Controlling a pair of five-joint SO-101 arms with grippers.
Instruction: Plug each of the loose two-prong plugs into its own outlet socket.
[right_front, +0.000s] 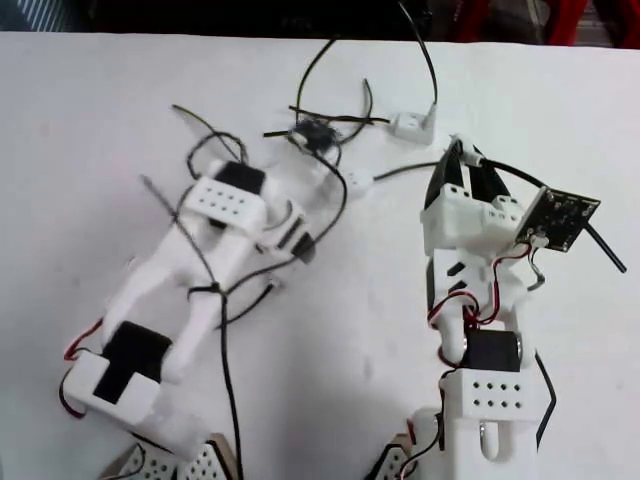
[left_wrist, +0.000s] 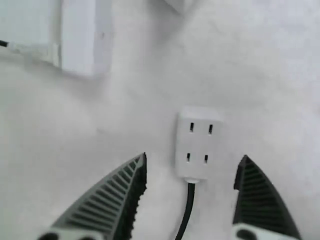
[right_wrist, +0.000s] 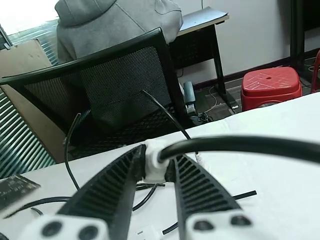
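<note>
A white outlet block (left_wrist: 196, 146) with two pairs of slots lies flat on the white table, a black cord leaving its near end. My left gripper (left_wrist: 194, 159) hovers over it, open, one ribbed finger on each side and neither touching it. From above, the left gripper (right_front: 298, 238) sits left of centre. My right gripper (right_wrist: 157, 155) is shut on a white plug (right_wrist: 154, 165) whose thick black cable (right_wrist: 240, 144) runs off sideways. In the high view the right gripper (right_front: 460, 160) holds the plug above the table at right of centre.
A tangle of black cables (right_front: 315, 135) lies at the table's far middle, with a white connector piece (right_front: 410, 125) and a smaller one (right_front: 358, 182) nearby. A white block (left_wrist: 77, 37) lies beyond the outlet. A black chair (right_wrist: 125, 85) stands past the far table edge.
</note>
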